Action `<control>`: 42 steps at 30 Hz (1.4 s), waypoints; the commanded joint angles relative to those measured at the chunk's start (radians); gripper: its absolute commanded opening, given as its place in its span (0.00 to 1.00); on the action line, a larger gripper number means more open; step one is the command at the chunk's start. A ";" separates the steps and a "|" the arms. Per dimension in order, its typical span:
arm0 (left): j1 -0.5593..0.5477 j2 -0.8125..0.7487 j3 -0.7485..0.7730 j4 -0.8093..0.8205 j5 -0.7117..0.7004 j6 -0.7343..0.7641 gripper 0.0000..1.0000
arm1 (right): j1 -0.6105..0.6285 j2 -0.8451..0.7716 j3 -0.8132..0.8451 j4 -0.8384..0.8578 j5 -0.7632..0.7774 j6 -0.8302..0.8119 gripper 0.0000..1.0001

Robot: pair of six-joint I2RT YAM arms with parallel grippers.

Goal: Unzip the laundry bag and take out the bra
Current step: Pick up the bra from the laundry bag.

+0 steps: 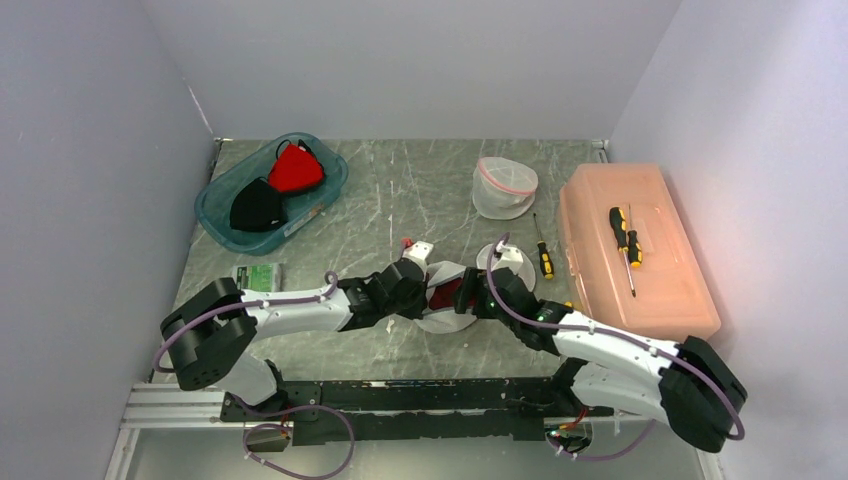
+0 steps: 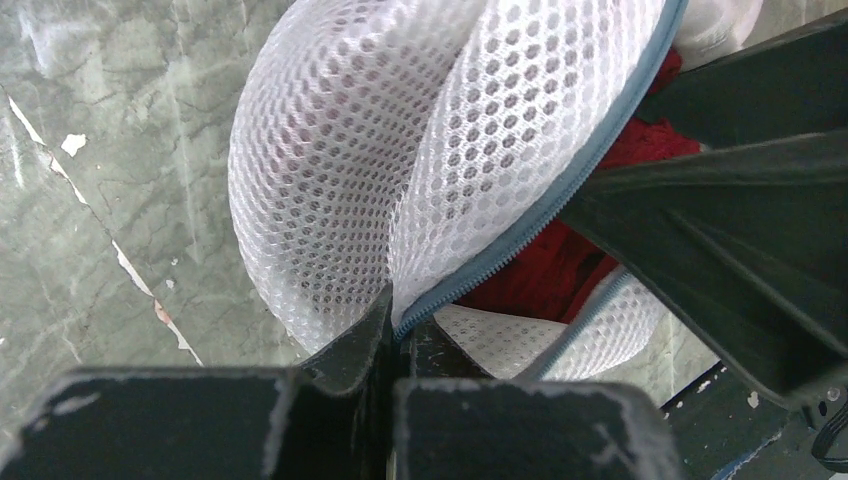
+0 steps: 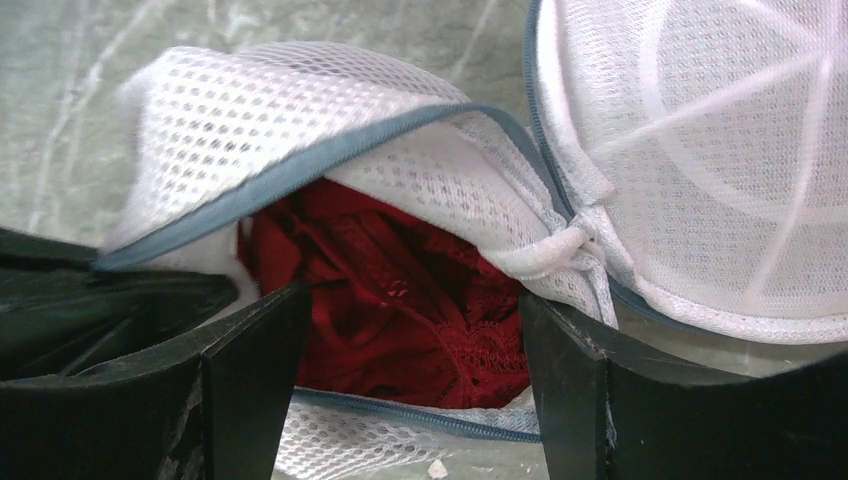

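Claw R wide open, empty, jaws either side of bra inside unzipped bag — claw L pinched shut on bag's zip edge. Bra looks soft, light, lacy, snag-prone — grab bunched mid w/ deep bite

Bright, even light; soft shadows, sharp focus.

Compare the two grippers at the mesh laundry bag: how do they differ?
The left gripper is shut, pinching the zipper edge of the laundry bag; the right gripper is open, holding nothing. The left gripper sits at the rim; the right gripper faces the red bra inside. Both work on the same opened bag.
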State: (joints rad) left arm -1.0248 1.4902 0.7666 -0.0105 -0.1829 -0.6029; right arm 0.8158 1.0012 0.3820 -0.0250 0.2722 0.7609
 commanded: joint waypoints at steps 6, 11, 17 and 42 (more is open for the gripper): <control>-0.016 0.005 -0.004 0.026 -0.019 -0.003 0.03 | -0.001 0.075 0.010 0.122 0.000 0.016 0.55; -0.015 0.008 0.005 0.013 -0.031 -0.013 0.03 | 0.001 0.017 0.002 0.162 -0.022 -0.030 0.18; -0.015 0.000 0.014 -0.028 -0.064 -0.033 0.03 | 0.003 -0.066 0.004 0.141 -0.069 -0.111 0.00; -0.015 0.034 0.033 -0.045 -0.100 -0.057 0.03 | 0.005 -0.184 0.133 -0.026 -0.188 -0.281 0.70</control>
State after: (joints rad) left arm -1.0340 1.5234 0.8024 -0.0727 -0.2607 -0.6506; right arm 0.8173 0.8314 0.4583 0.0147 0.0044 0.4721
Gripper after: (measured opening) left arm 0.040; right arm 0.669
